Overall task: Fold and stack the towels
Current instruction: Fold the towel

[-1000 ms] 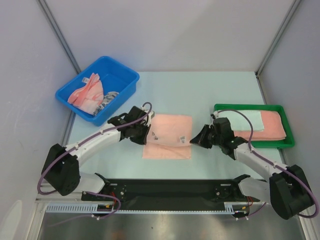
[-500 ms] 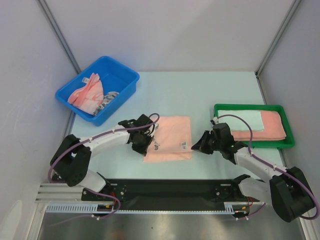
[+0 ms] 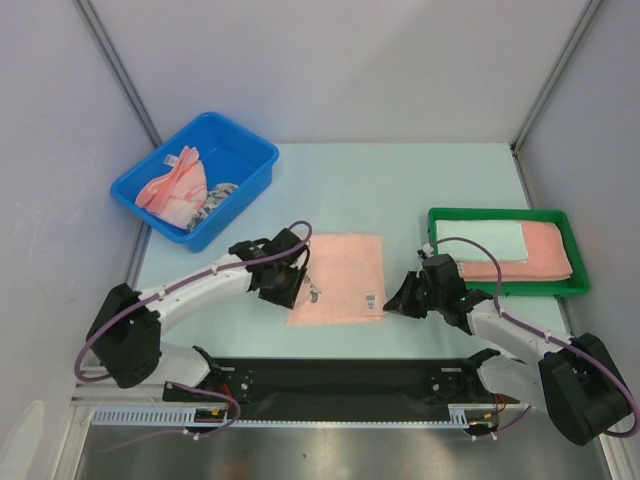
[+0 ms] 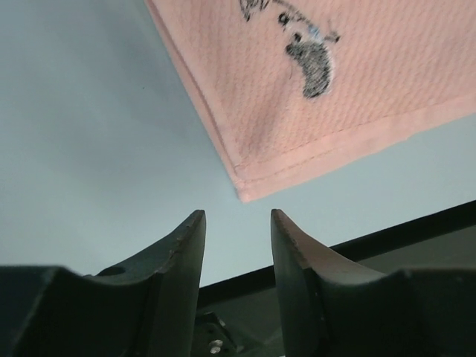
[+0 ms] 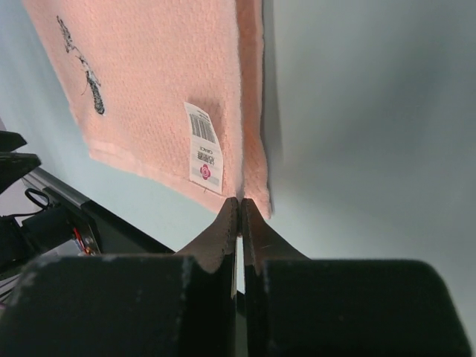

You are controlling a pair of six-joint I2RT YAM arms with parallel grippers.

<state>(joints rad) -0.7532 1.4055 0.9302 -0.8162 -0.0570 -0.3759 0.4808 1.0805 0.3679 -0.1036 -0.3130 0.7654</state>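
Top external: blue bin (image 3: 232,158) left, green tray (image 3: 500,212) right; towel (image 3: 340,275) between.

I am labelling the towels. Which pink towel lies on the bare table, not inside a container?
The salmon-pink towel spread flat mid-table, bearing a barcode label; other pink ones sit in the blue bin and green tray.

towel (image 4: 372,74): matt woven cloth | table (image 4: 89,134): smooth matt | bin (image 3: 248,188): glossy plastic

White tag (image 5: 203,149) on salmon-pink towel (image 5: 149,74), corner toward near edge of tabletop (image 3: 400,190): barcode on top, line of tiny print beneath, too small to read, pink round emblem below. Nothing else legible.
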